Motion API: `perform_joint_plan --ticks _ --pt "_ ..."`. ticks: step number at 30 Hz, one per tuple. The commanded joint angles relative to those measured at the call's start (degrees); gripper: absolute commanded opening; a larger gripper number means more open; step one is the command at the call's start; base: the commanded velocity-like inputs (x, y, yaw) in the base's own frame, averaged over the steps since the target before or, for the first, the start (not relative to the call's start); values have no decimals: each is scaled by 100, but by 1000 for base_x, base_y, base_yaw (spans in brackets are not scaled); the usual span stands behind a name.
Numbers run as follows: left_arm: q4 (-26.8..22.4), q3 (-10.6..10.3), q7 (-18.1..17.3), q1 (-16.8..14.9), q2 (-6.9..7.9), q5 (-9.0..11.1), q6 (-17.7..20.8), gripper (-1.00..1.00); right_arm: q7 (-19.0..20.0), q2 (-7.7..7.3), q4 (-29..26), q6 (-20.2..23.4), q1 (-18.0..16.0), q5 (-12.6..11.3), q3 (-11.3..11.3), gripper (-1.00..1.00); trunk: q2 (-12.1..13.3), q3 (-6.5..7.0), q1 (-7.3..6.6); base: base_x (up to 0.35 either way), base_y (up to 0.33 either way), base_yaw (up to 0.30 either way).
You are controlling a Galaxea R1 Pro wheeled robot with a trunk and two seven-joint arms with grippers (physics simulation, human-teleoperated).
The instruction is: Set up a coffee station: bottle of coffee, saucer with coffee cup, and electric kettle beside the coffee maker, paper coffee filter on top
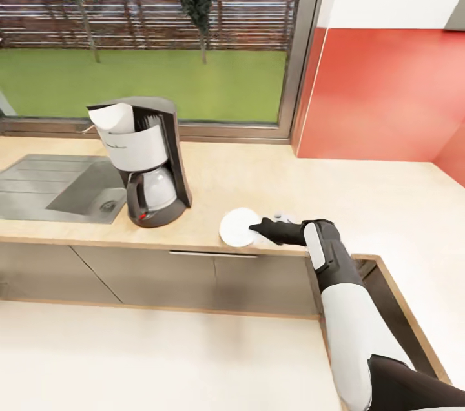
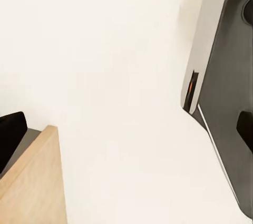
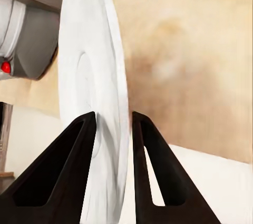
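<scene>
- Head view: the saucer (image 1: pixel 237 227) lies near the front edge of the kitchen countertop (image 1: pixel 361 195), just right of the coffee maker (image 1: pixel 146 159), its round face tilted a little.
- The right gripper (image 1: pixel 256 228) reaches toward the coffee maker, fingers clamped on the saucer's rim; in the right wrist view the black fingers (image 3: pixel 74 171) pinch the thin white disc (image 3: pixel 95 108) edge-on.
- A paper coffee filter (image 1: pixel 112 117), a white cone, sits atop the coffee maker.
- A steel sink (image 1: pixel 58 188) lies left of the coffee maker; window (image 1: pixel 148 30) behind, red wall panel (image 1: pixel 387 95) to its right.
- The left gripper's state cannot be told.
</scene>
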Motion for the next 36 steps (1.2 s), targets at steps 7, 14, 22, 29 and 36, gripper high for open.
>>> perform_joint_plan --ticks 7,14,22,29,36 --pt "-14 -38 21 -2 -98 48 33 100 145 7 22 39 -6 -3 -34 -100 -10 -36 6 252 243 205" --pt "-14 -39 21 -1 -110 48 34 100 142 7 362 39 -6 40 -59 -100 -10 -58 6 113 100 146" --pt "-14 -39 17 -1 -119 48 34 100 125 7 517 55 -6 55 -70 -100 -10 -60 6 13 1 7" --pt "-7 -39 12 0 -146 48 34 100 -35 7 522 56 -6 57 -70 -100 -10 -60 6 102 0 0" --pt "-5 -39 12 8 -148 48 37 100 -139 7 522 56 -6 57 -70 -100 -10 -60 6 161 0 0"
